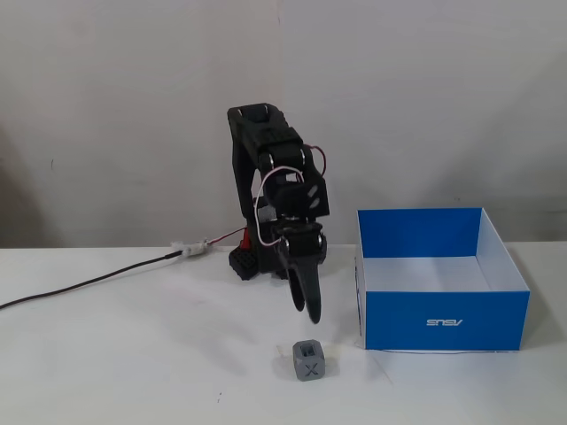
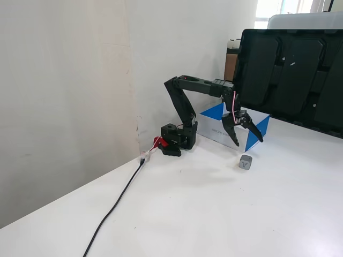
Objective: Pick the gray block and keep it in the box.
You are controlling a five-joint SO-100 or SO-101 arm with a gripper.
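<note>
The gray block is a small cube with an X on its front face; it sits on the white table near the front, left of the box. It also shows in a fixed view. The box is blue with a white inside and an upside-down ASUS logo; in a fixed view it lies partly behind the arm. My gripper hangs pointing down, above and just behind the block, not touching it. In a fixed view the gripper has its jaws spread open and empty.
The arm's base stands near the wall. A black cable with a white connector runs left across the table. A large dark plastic panel stands behind the box in a fixed view.
</note>
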